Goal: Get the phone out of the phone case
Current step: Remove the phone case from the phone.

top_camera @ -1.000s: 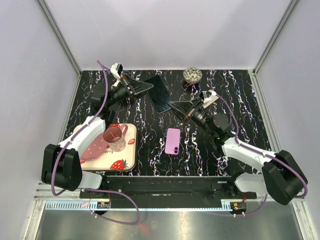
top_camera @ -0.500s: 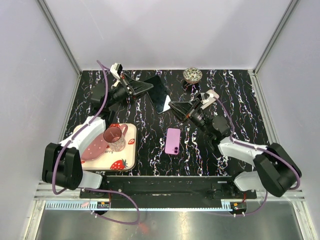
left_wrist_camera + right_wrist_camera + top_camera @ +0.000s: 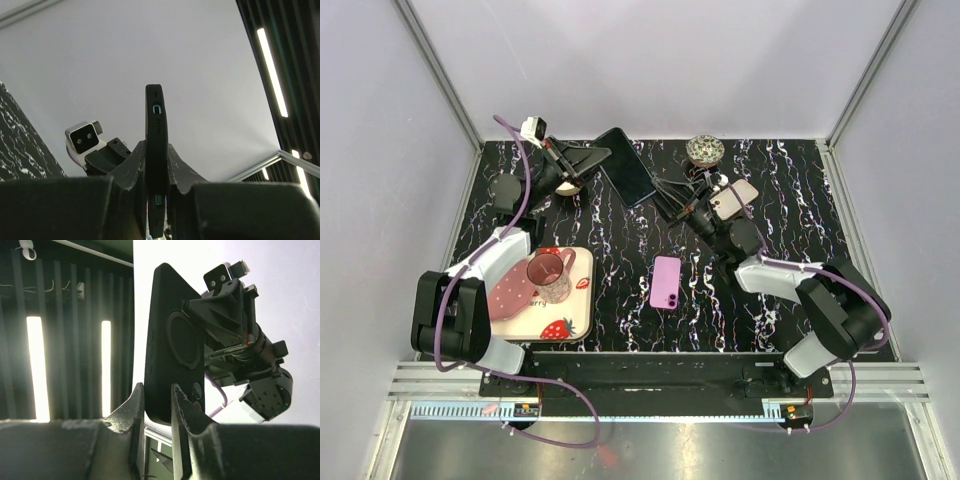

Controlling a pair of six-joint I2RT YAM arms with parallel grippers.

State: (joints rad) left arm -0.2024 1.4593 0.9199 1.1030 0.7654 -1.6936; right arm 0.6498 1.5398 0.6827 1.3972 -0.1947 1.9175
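Where the table point(image 3: 620, 250) comes nearest the arm bases, a strawberry-printed tray point(image 3: 582, 305) sits at the left with a pink cup point(image 3: 548, 275) standing on it. A purple phone point(image 3: 666, 282) lies flat near the middle, well apart from both arms. Farther back, the black phone case point(image 3: 623, 165) is held off the surface, tilted, between the two arms. The left gripper point(image 3: 596, 160) is clamped narrowly on the case's left side, fingers pressed to both faces. The right gripper point(image 3: 658, 192) pinches the nearer right corner the same way, jaws almost together. Whether a phone sits inside the case I cannot tell from these angles. Beyond, at the far edge, a small patterned bowl point(image 3: 704, 150) stands just past the right wrist.
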